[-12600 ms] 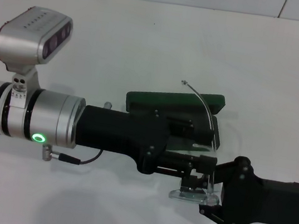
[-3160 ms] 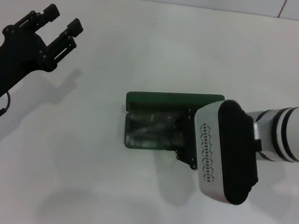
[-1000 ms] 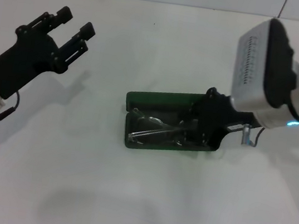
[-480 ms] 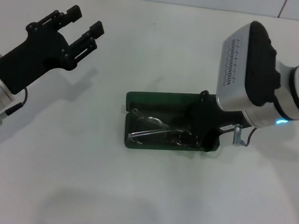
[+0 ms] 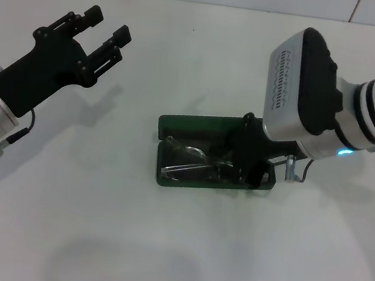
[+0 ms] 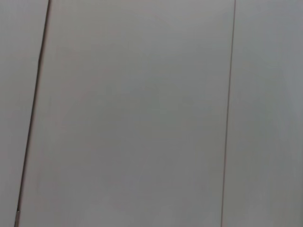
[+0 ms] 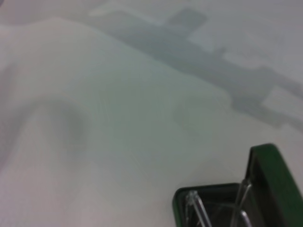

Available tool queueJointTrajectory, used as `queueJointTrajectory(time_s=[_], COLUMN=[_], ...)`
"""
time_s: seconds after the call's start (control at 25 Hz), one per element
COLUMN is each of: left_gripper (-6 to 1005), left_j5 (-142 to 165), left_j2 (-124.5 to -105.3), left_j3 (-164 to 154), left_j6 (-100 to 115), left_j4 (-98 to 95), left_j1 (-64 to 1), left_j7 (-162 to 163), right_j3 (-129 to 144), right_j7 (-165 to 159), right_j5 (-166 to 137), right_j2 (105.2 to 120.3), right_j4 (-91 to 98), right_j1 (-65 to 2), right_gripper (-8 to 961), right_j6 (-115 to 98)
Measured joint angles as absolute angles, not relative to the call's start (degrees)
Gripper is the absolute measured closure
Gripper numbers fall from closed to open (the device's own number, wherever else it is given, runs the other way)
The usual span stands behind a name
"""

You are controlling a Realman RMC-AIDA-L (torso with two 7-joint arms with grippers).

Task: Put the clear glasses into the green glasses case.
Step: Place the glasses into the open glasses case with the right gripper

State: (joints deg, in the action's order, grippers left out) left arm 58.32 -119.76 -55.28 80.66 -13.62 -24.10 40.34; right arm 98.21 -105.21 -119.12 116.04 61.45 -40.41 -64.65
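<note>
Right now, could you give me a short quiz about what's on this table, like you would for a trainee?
1. True or false: the clear glasses lie inside the green glasses case.
2. Which gripper is at the case? A) left gripper B) right gripper
3. Fill in: the case lid is ___ (open/shut).

Key: 1 true. 2 B; the left hangs far off with fingers apart. 3 open.

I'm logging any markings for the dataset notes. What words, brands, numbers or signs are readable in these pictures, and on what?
No text can be read in any view.
the green glasses case: no lettering shows on its open lid.
the right gripper, at the case's right end: no label shows; the camera housing above it bears only a dotted pattern, not letters.
the left gripper, raised at the far left: no marking readable.
</note>
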Motion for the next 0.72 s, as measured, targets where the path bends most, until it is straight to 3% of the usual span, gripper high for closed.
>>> queueJointTrajectory(time_s=[0.72], left_gripper=[395], left_j5=[58.26], left_j2=[-119.70], left_j3=[-55.28], left_j6=[80.69], left_j4=[-13.68], left_j1=[-24.19], left_j7=[40.34], right_j3=[98.43], right_j7=[-105.57], right_j5=[-120.50], right_j2=[116.19], right_j4=[61.47], right_j1=[-39.82], right_gripper=[598], right_j6=[-65.50])
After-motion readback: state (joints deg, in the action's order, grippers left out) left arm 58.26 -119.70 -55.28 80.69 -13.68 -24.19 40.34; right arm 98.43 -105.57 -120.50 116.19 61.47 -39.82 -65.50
